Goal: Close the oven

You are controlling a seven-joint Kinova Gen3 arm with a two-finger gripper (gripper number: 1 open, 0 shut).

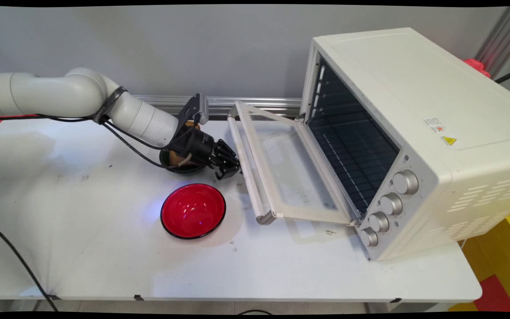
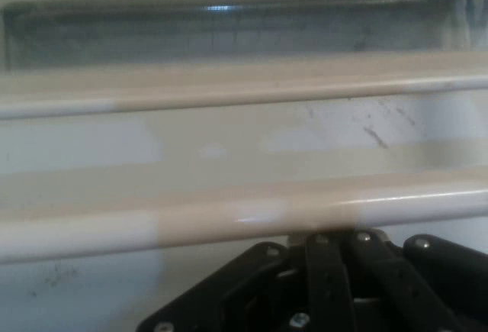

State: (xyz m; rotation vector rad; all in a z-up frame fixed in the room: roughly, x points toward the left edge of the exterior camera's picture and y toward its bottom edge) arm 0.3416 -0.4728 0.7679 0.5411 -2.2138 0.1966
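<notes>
The black gripper (image 1: 227, 172) sits low over the middle of the white table (image 1: 104, 266), just beside the pale handle bar (image 1: 248, 173) of the toaster oven's door (image 1: 290, 177). The door lies dropped open, nearly flat, reaching from the oven toward the table's centre. Whether the gripper is released or clenched cannot be told from either view, nor whether it touches the bar; the hand view shows the bar running straight across, very close ahead. The cream toaster oven (image 1: 414, 97) fills the table's right end, its dark cavity showing a wire rack inside. Under the wrist, partly hidden, stands a dark bowl (image 1: 189, 170) holding something brownish (image 1: 176, 156); a red bowl (image 1: 193, 211) sits just nearer the table's front edge. The risks here look like a push on the bar that jolts the door or shifts the oven, and the wrist or its hanging black cable (image 1: 135, 149) catching the dark bowl and dragging it.
</notes>
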